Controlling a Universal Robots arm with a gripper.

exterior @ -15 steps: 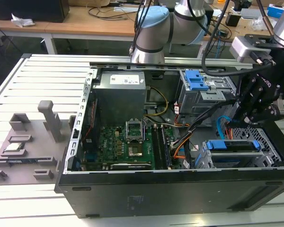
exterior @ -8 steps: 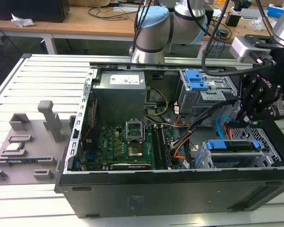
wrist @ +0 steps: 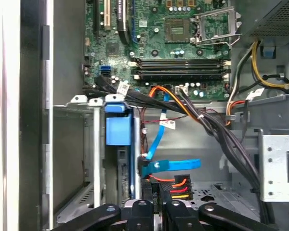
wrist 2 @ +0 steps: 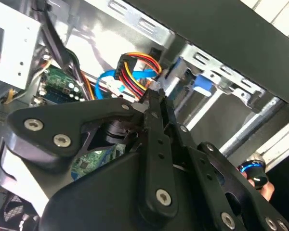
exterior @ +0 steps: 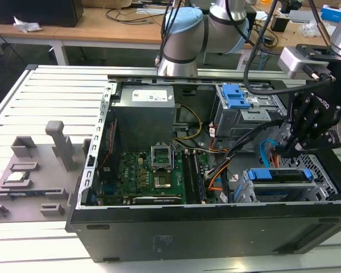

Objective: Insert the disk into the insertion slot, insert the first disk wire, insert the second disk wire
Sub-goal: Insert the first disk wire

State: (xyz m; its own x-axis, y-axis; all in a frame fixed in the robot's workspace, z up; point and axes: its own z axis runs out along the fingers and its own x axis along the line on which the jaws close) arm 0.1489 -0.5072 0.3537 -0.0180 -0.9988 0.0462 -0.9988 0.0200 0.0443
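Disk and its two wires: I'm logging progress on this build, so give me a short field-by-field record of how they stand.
disk: inside the metal cage, blue carrier end showing
blue wire: connector against the disk's end, looks plugged in
coloured wire: black end held beside the disk
jaws: shut on the coloured wire

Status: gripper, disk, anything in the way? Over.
Gripper shut on coloured-wire connector, by the disk's end. Disk seated in insertion slot. Blue cable reaches disk's end, beside gripper; no obstruction seen.
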